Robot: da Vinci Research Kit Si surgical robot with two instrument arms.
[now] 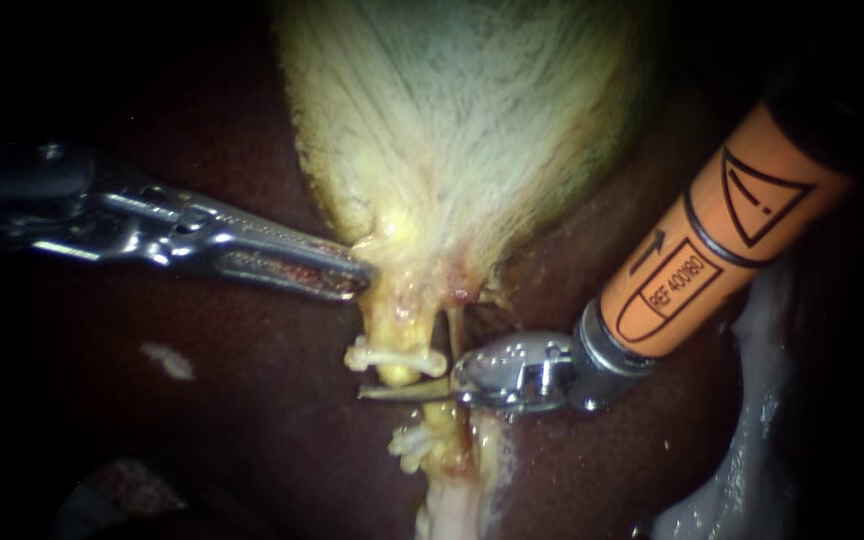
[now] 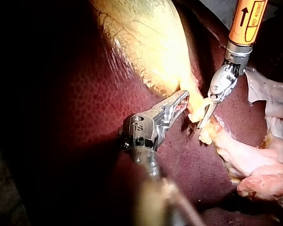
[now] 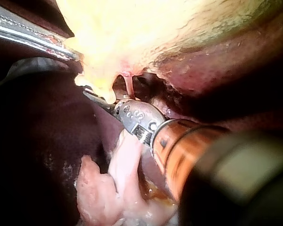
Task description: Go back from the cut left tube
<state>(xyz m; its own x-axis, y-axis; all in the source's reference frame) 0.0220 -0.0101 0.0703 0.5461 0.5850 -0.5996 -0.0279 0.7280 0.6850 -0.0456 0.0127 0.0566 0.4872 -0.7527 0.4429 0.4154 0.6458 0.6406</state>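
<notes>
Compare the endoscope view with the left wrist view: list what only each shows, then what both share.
Endoscope only: an upper clip and a lower clip on the cut left tube, and the thin right tube. Left wrist only: the pink lumpy tissue past the right tool. Both: the left tool shut on the neck of the gallbladder, the right tool's tip at the cut, and the dark liver around them.
</notes>
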